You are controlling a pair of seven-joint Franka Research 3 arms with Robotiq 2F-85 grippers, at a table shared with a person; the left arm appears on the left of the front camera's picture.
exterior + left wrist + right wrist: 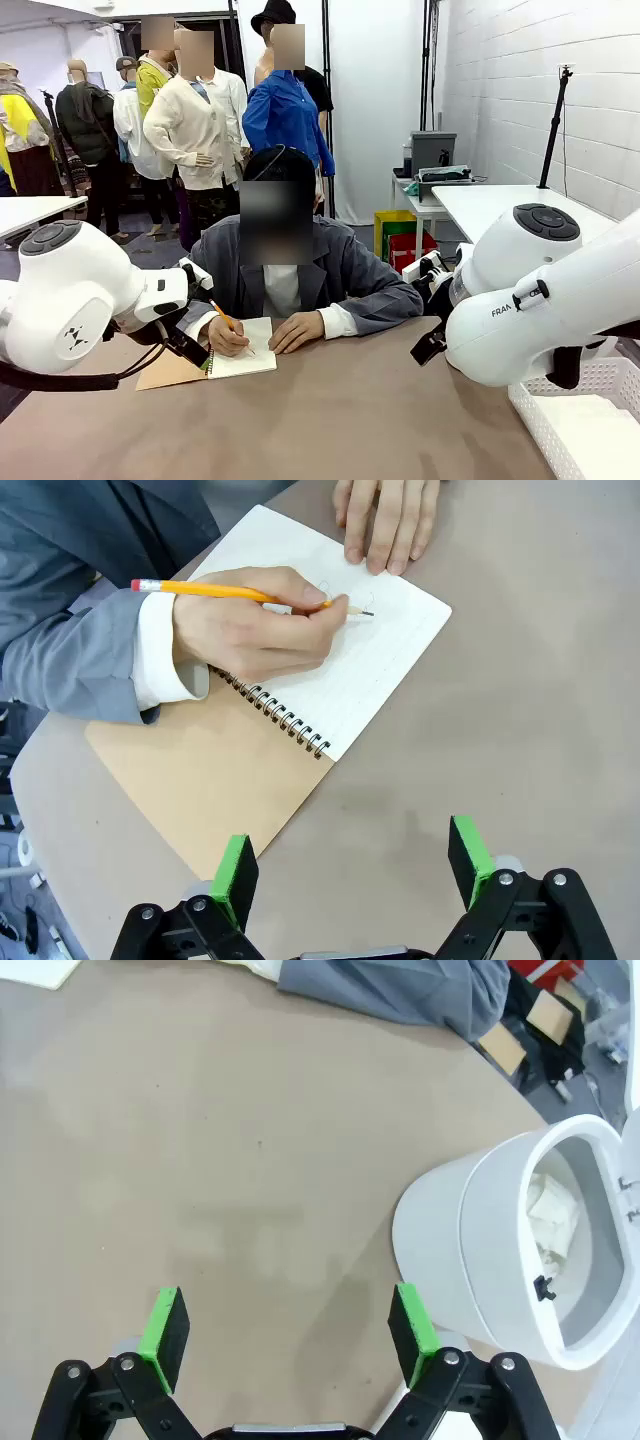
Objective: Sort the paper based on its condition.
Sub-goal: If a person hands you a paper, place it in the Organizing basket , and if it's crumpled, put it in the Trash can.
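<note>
The left tool: fingers apart, empty, above the tabletop, just off the corner of a spiral notebook. A person's hand writes on its open page with a pencil. The right tool: fingers apart, empty, over bare tabletop. A white bin stands beside it, with crumpled paper inside.

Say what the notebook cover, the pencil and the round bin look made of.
Notebook cover: matt brown card, likely; flat, unglossed. Pencil: probably painted wood, orange with reddish eraser. Round bin: smooth white plastic, by its soft sheen.
</note>
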